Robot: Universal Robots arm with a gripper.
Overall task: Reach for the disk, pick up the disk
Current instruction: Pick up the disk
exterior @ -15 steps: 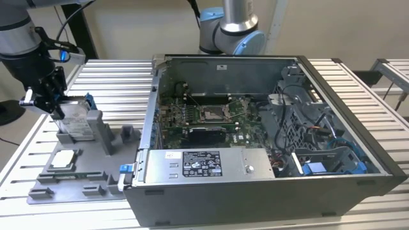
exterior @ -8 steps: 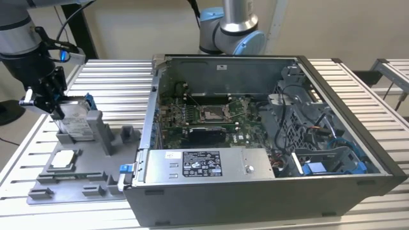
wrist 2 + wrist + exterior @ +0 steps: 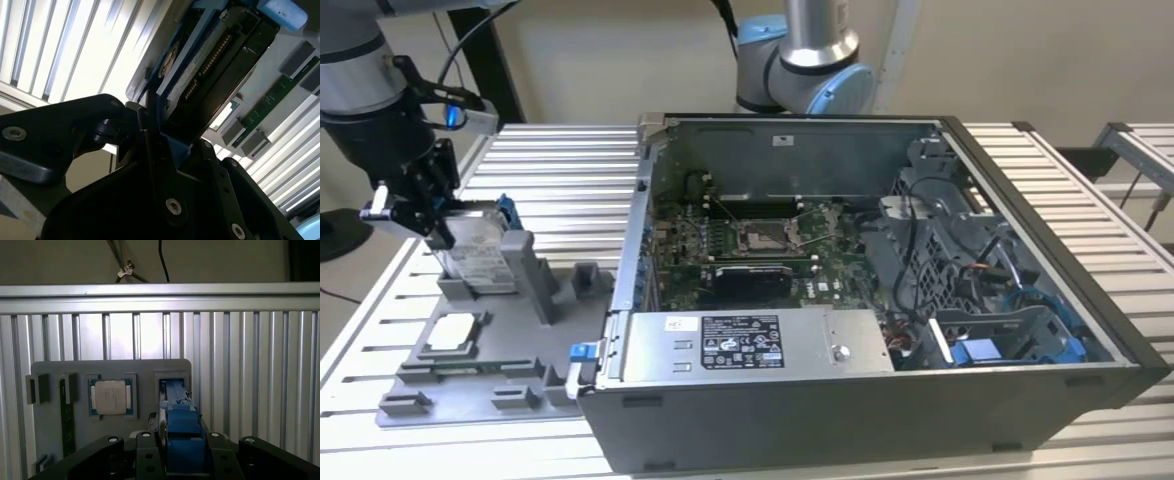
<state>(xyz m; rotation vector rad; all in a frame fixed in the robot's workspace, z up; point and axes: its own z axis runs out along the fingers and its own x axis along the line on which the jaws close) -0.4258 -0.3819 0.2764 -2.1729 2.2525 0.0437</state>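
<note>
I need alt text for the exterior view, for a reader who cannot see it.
The arm's gripper grips the disk, which stands on edge in a grey holder tray at the exterior view's left. An open computer case lies beside it on the slatted table.

The disk (image 3: pixel 480 258) is silver with a white label and blue side rails. The pincer (image 3: pixel 440 228) is black. The bench (image 3: pixel 560 165) is pale silver, striped by its slats. The tray (image 3: pixel 520 345) is plain grey, and the chip (image 3: pixel 110 396) is silver in a green frame. The computer case (image 3: pixel 854 420) is dark grey, its board (image 3: pixel 761 240) green.
</note>
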